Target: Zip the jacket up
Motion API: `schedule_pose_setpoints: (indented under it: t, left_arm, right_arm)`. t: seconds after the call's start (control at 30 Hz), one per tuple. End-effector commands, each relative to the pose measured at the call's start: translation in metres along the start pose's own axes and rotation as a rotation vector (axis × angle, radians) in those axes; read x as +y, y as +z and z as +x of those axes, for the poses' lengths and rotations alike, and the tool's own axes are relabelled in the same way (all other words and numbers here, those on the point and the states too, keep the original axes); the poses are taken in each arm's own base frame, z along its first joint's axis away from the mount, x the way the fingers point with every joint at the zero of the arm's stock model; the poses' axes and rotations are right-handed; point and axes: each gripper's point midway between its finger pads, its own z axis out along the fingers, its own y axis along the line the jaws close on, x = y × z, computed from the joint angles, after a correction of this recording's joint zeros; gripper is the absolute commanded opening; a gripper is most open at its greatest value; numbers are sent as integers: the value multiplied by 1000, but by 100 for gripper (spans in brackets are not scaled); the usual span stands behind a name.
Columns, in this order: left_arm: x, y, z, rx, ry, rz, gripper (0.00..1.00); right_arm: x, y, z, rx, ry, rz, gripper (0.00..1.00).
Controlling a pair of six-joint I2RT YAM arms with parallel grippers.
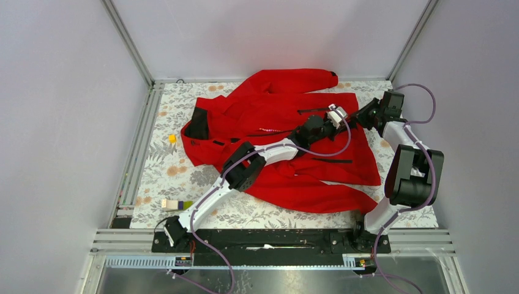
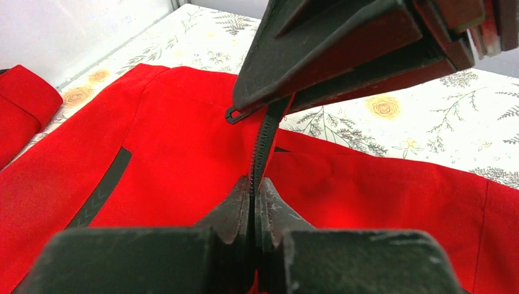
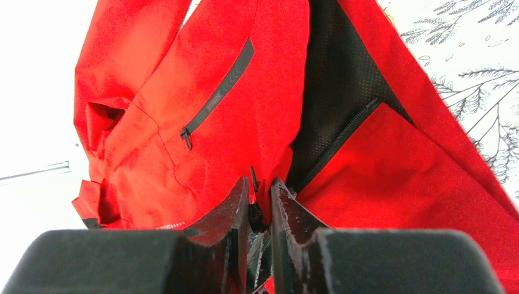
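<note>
Near edge: both arm bases sat side by side. On the flowered table (image 1: pixel 177 177) a small white-and-yellow block (image 1: pixel 173 204) lay by the left base, with a tiny yellow piece (image 1: pixel 172 138) farther in. The jacket (image 1: pixel 306 184) lay spread across the middle of the table, its black-lined collar (image 1: pixel 197 127) to the left and its hem to the right. The left arm reached diagonally over it. The left gripper (image 2: pixel 253 199) was pressed together on the front zipper (image 2: pixel 262 138), the teeth running straight out from between its tips. Just beyond, near the hem, the right gripper (image 3: pixel 260 205) pinched the jacket's front edge (something dark sat between the pads; could not tell which zipper part). Past that pinch the front gaped open, showing black mesh lining (image 3: pixel 343 92). A dark pocket zipper (image 3: pixel 217 98) slanted across the panel beside it. One sleeve (image 1: pixel 294 78) stretched along the table's far edge.
</note>
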Motion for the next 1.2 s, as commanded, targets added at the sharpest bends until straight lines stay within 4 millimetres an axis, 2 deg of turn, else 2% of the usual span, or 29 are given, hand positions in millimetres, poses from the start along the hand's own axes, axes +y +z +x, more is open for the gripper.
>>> schedule_pose_setpoints:
  t: [0.0,0.07,0.13,0.23,0.33,0.43,0.47,0.53,0.57,0.67,0.8,1.07,1.17]
  left_arm:
    - [6,1,-38,-44,44,-28,0]
    - [6,1,-40,-54,37,-23,0]
    - [6,2,-41,-57,21,-22,0]
    - [3,2,-40,-56,7,-8,0]
    - [3,1,-40,-53,1,2,0]
    - [2,1,-42,-55,-1,3,0]
    - [2,1,-41,-54,0,1,0]
    - [3,2,-40,-52,1,-3,0]
    - [3,2,-40,-52,1,-3,0]
    - [3,3,-41,-52,-3,-3,0]
    - [3,3,-41,-53,-2,-5,0]
    - [3,4,-42,-55,5,-4,0]
    - [2,4,-43,-52,3,4,0]
  right_arm:
    - [10,1,-33,-82,-93,-40,11]
    - [2,7,-34,-61,-128,-30,33]
    - [-1,8,-34,-41,-137,-54,44]
    - [-3,-2,-39,-63,-142,-103,59]
    - [3,-16,-43,-92,-138,-185,66]
    - [8,-19,-37,-72,-115,-220,71]
    - [5,-17,-34,-67,-79,-203,74]
    - [-3,-17,-31,-91,-12,-132,86]
    - [-4,-18,-29,-99,-1,-99,89]
    - [1,-18,-23,-121,-6,-44,88]
    - [-1,-15,-17,-135,-20,46,74]
    - [-2,-2,-4,-106,-21,84,61]
    - [-4,7,-5,-109,-8,87,47]
